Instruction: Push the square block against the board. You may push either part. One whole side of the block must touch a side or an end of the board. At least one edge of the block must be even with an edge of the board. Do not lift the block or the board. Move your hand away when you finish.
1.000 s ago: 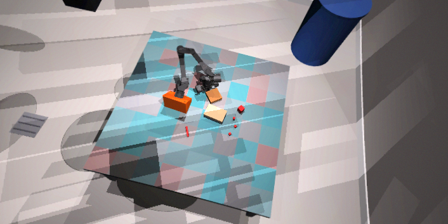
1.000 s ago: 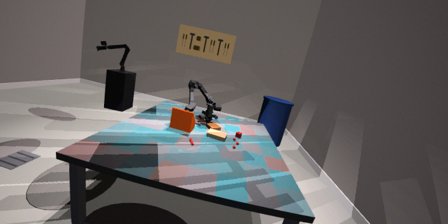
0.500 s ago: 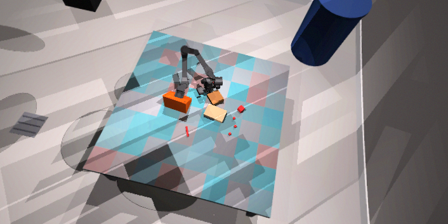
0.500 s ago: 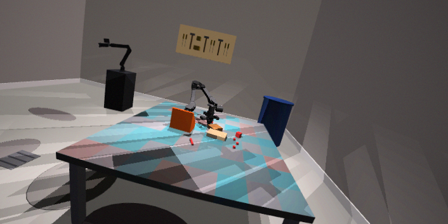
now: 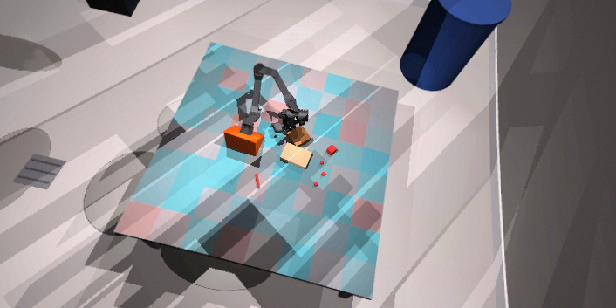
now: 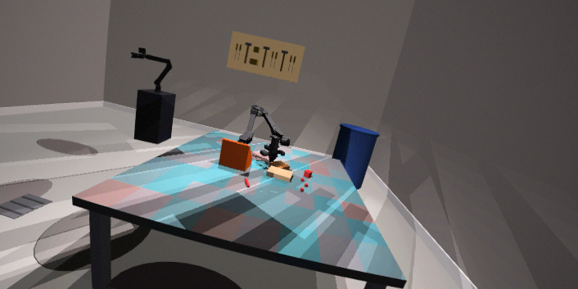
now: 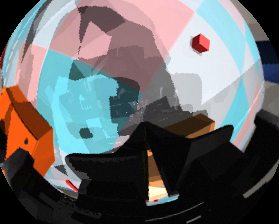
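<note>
The square block [image 5: 299,135] [image 6: 281,164] [image 7: 200,126] is brown and lies flat, turned at an angle to the board. The board [image 5: 297,155] [image 6: 280,174] is cream and lies on the near side of the block. One block corner is close to the board's long side, with a wedge-shaped gap beside it; whether the corner touches is unclear. My gripper [image 5: 286,133] [image 6: 272,162] [image 7: 144,125] is shut and empty, low at the block's far left side. Contact with the block cannot be told, and the fingers hide part of it in the wrist view.
An orange wedge-shaped block [image 5: 242,141] [image 6: 235,155] [image 7: 36,142] stands left of the board. A red stick [image 5: 257,181] [image 6: 246,182] lies nearer the front. A red cube [image 5: 331,149] [image 6: 308,173] and small red pieces lie right of the board. The wrist view shows a red cube [image 7: 201,44] beyond the gripper.
</note>
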